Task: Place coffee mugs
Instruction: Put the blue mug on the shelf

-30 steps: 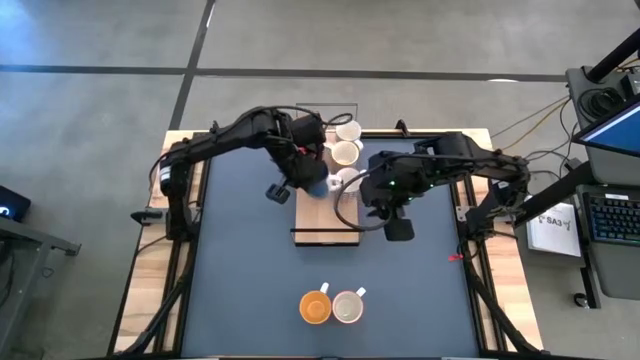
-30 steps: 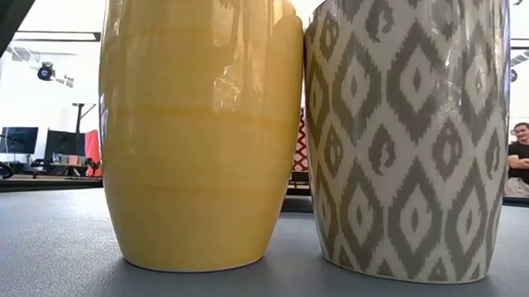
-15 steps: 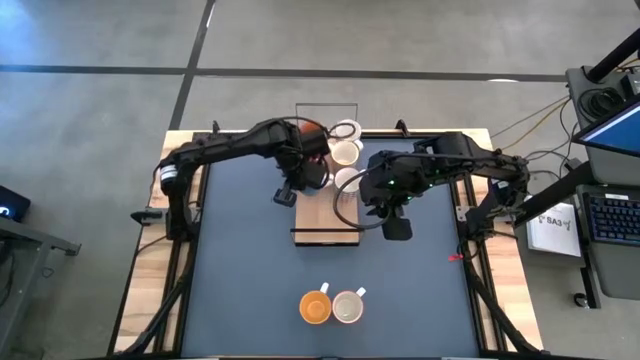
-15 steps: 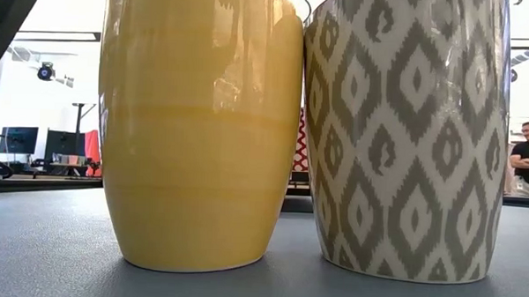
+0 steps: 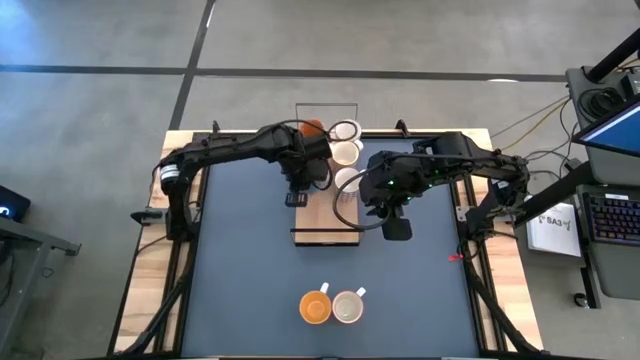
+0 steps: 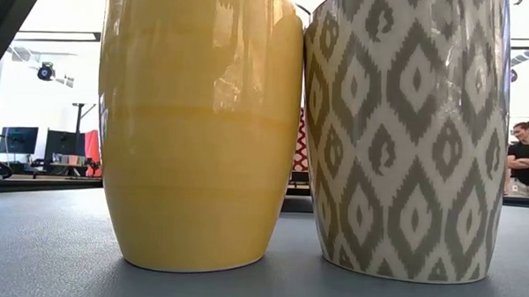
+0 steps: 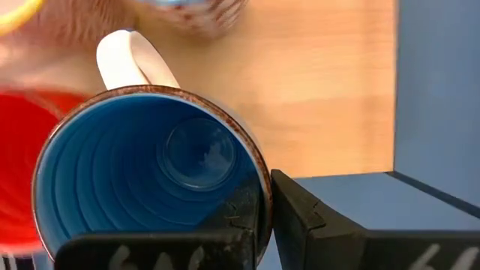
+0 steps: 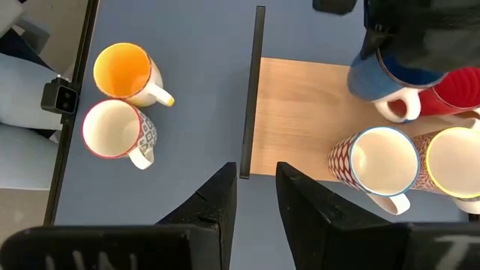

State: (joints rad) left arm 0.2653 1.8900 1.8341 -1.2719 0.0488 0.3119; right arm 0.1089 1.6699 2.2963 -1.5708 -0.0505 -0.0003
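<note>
My left gripper (image 7: 262,232) is shut on the blue mug (image 7: 150,172), which has a white handle (image 7: 131,60). It holds the mug over the wooden board (image 5: 325,222), beside the red mug (image 8: 459,88). Two patterned mugs with white insides (image 8: 384,161) (image 8: 457,159) stand on the board by their bases. An orange mug (image 5: 316,307) and a white patterned mug (image 5: 348,307) stand near the table's near edge. They fill the low view, orange (image 6: 199,129) and patterned (image 6: 406,136). My right gripper (image 8: 253,196) is open and hovers above the blue table, to the right of the board. My left gripper holds the blue mug by its rim (image 7: 259,191), on the side opposite the handle. One finger (image 7: 157,251) is inside the mug and the other (image 7: 322,225) is outside. The fingers come from above, and the mug is upright. Whether its base touches the board I cannot tell.
More mugs stand at the board's far end, an orange one (image 5: 312,128) and white ones (image 5: 347,131) (image 5: 345,152). The board has a dark raised edge (image 8: 251,90). Bare blue table lies between the board and the two near mugs. A person stands in the room beyond (image 6: 527,153).
My left gripper has carried the blue mug along the board toward the table's far edge, up beside the red mug, and its wrist has turned on the way. My right arm has kept still.
</note>
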